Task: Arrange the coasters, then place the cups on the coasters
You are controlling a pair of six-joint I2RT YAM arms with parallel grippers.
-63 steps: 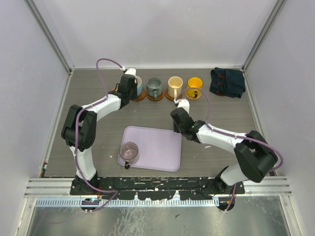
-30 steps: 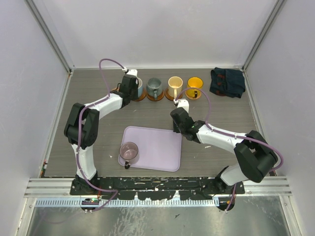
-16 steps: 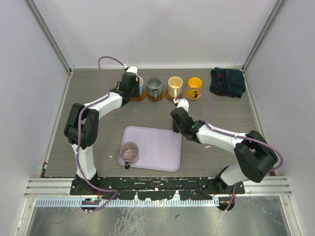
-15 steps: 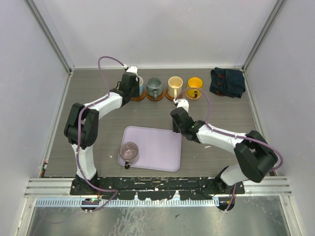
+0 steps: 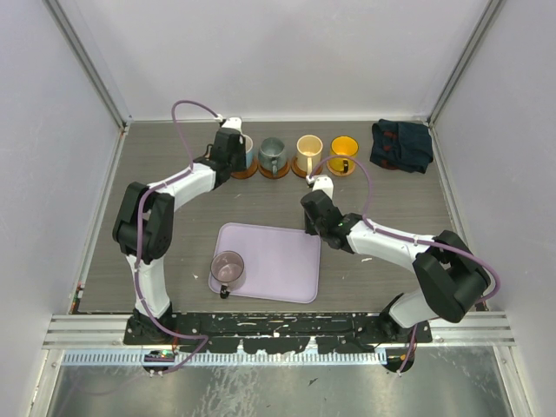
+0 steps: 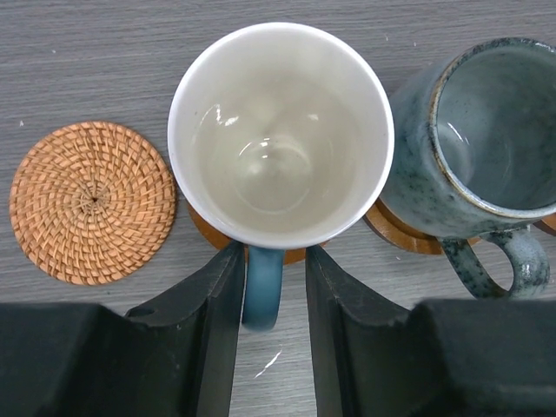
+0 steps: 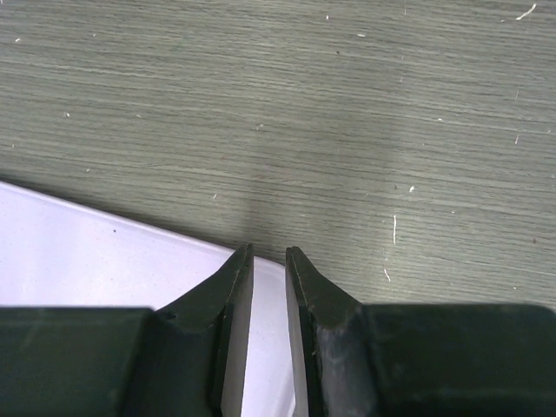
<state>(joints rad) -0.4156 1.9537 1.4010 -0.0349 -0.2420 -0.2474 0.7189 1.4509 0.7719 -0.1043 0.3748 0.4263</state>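
Four cups stand on coasters in a row at the 12 o'clock edge of the tabletop: the light blue cup, the grey-green cup, the cream cup and the orange-yellow cup. The mauve cup sits on the lavender tray near its 9 o'clock edge, its handle pointing at 6. A bare woven coaster lies just beside the blue cup at its 9 o'clock, probably meant for the mauve one.

The left hand straddles the blue cup's handle with slack on one side, so it is released rather than pinching. The right hand hovers over the tray's 1 o'clock corner, fingers barely parted and holding nothing.

The mauve cup looks rigid, smooth and glossy. It is likely weighty for its size, slippery under hard fingers and liable to chip if knocked against its neighbours. The handle offers the surest hold, with the rim wall as a second choice. The woven coaster looks light, rough and flat, so it is best nudged or nipped at its edge.
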